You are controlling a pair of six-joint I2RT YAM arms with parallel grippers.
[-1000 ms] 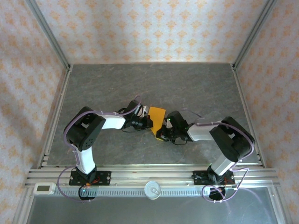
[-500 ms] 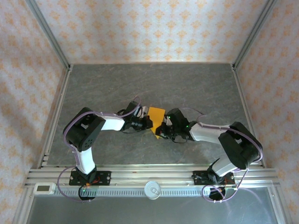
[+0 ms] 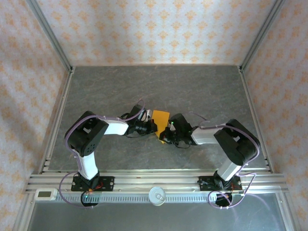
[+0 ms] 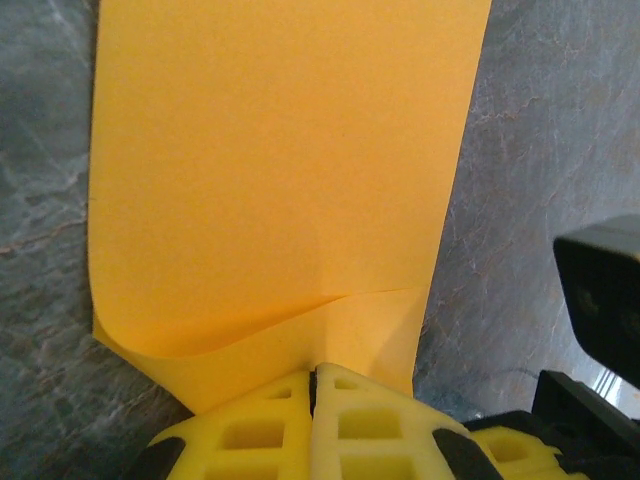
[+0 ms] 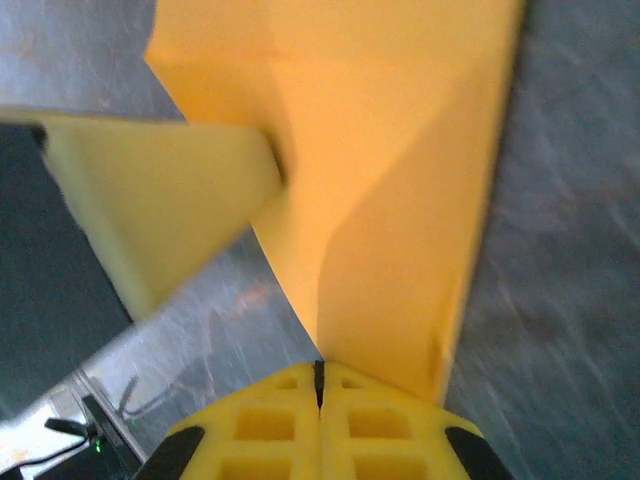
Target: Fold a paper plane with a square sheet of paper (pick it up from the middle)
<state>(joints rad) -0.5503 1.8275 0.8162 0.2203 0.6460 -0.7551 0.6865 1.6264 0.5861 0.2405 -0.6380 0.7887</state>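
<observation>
The square sheet of paper (image 3: 160, 118) is bright orange and lies mid-table, partly folded, between the two arms. My left gripper (image 3: 154, 127) is shut on the sheet's near-left edge. In the left wrist view the paper (image 4: 280, 160) spreads ahead of my left gripper (image 4: 315, 372), and a flap curls up by the yellow fingertips (image 4: 370, 420). My right gripper (image 3: 166, 133) is shut on the sheet's near corner. The right wrist view shows the paper (image 5: 400, 170) rising from my right gripper (image 5: 320, 372), with the left gripper's yellow finger (image 5: 160, 200) pinching it at the left.
The grey stone-patterned table (image 3: 192, 86) is fenced by aluminium rails (image 3: 57, 120) and patterned walls. The right arm's black wrist (image 4: 600, 290) sits close on the right in the left wrist view. A white round fitting (image 3: 157, 195) sits on the front rail.
The right arm's elbow swung out to the right and came back, and its gripper edged slightly left. The left arm and the paper have barely moved. Both grippers stayed shut.
</observation>
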